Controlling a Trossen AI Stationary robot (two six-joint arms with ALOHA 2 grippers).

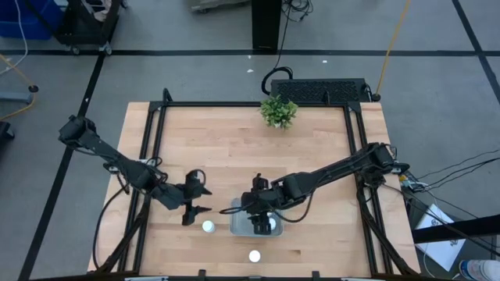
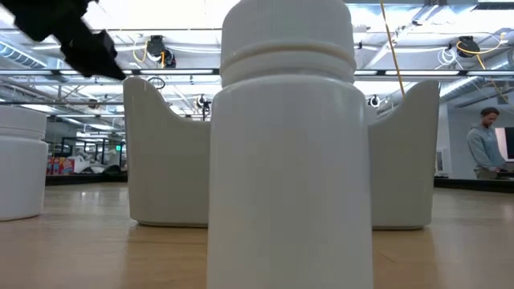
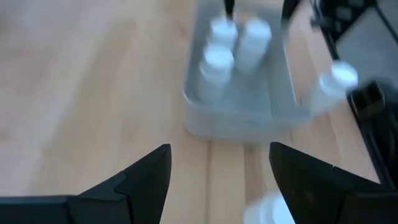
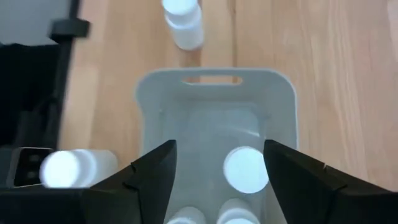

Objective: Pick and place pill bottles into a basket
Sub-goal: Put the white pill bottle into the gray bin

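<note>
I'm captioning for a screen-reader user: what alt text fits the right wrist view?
The open right gripper hangs over the basket, which holds three pill bottles. Two more bottles stand outside on the wooden table.

A wooden tabletop (image 1: 226, 156) has a dark frame around it. A small green plant (image 1: 279, 111) sits at the far edge of the tabletop. A black box (image 1: 324, 90) lies just behind the plant. Far behind the tabletop, a person (image 2: 486, 144) stands in the room.
</note>
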